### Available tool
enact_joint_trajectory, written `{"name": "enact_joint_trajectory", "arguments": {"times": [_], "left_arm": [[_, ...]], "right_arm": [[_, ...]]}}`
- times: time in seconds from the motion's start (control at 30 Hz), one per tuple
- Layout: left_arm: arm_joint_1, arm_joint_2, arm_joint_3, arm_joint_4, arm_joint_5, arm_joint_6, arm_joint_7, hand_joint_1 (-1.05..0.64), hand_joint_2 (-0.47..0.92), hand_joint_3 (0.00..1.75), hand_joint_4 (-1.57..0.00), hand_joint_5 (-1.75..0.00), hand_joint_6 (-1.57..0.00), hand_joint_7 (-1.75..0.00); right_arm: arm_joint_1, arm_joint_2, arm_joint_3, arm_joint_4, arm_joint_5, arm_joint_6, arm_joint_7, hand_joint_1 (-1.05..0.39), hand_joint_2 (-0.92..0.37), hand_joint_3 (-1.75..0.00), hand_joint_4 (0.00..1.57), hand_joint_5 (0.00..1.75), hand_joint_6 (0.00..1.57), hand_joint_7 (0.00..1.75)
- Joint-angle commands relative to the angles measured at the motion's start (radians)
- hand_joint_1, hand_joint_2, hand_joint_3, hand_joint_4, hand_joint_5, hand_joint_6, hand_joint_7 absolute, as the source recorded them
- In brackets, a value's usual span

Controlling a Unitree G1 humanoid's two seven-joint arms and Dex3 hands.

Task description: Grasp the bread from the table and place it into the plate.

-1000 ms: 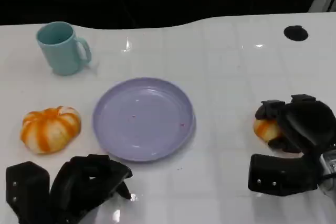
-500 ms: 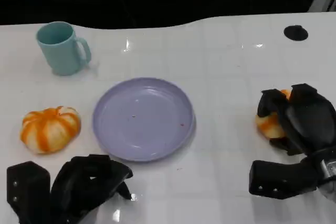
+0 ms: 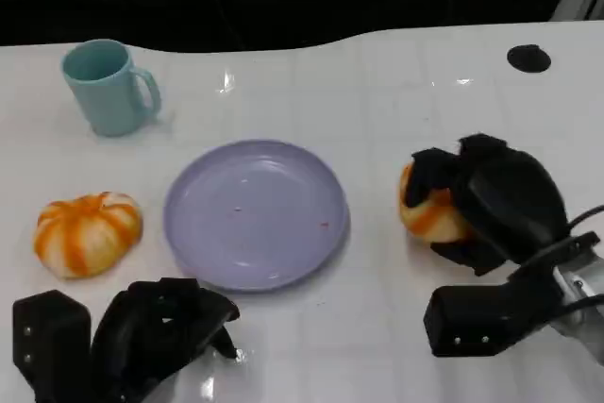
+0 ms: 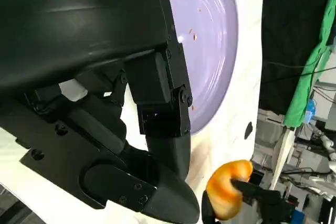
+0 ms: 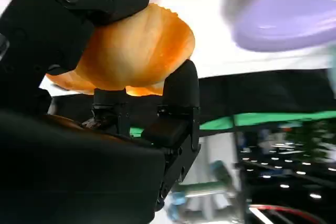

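The right hand (image 3: 486,200) grips the bread (image 3: 427,212), an orange-glazed bun, with fingers wrapped over its top and far side; in the right wrist view the fingers (image 5: 181,95) clamp it from two sides, with much of the crust bulging out between them. The bun sits in the hand just right of the lavender plate (image 3: 255,212), near the rim but not over it. Whether it is clear of the white table (image 3: 377,92) cannot be told from above.

The left hand (image 3: 156,327) rests low at the near edge of the table, fingers curled inward and holding nothing.

The main risk, as I judge it, is the grip itself. The bread is soft and rounded, and so much of it shows past the fingers that a quick swing could let it roll out before it reaches the plate. Squeezing harder would dent it. A low carry might also catch the plate's raised rim and shove the plate toward the second striped bun (image 3: 87,233) on its other side. The teal mug (image 3: 106,87) stands well away.
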Motion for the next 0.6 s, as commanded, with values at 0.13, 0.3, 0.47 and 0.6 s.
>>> {"name": "enact_joint_trajectory", "arguments": {"times": [0.13,0.3,0.47,0.6], "left_arm": [[0.016,0.015,-0.001,-0.006,0.009,0.002,0.007,-1.05,0.59,0.28,-0.90,-1.48,-1.56,-0.30],[0.017,0.015,-0.003,-0.005,0.012,-0.002,0.007,-1.05,0.60,0.29,-0.90,-1.48,-1.57,-0.30],[0.019,0.013,-0.004,-0.004,0.010,-0.007,0.008,-1.05,0.59,0.29,-0.91,-1.48,-1.57,-0.30],[0.020,0.015,-0.007,-0.006,0.012,-0.006,0.008,-1.05,0.59,0.29,-0.91,-1.48,-1.57,-0.30]], "right_arm": [[-0.047,0.029,-0.004,-0.038,0.023,-0.027,0.107,-0.10,-0.26,-1.26,0.97,1.75,0.85,1.60],[-0.089,0.068,-0.004,-0.010,0.038,-0.051,0.140,-0.13,-0.35,-1.23,0.97,1.75,0.85,1.58],[-0.137,0.113,0.002,0.040,0.040,-0.083,0.133,-0.14,-0.33,-1.32,0.98,1.75,0.84,1.62],[-0.182,0.147,0.012,0.110,0.032,-0.121,0.111,-0.17,-0.35,-1.37,0.98,1.75,0.81,1.67]]}}
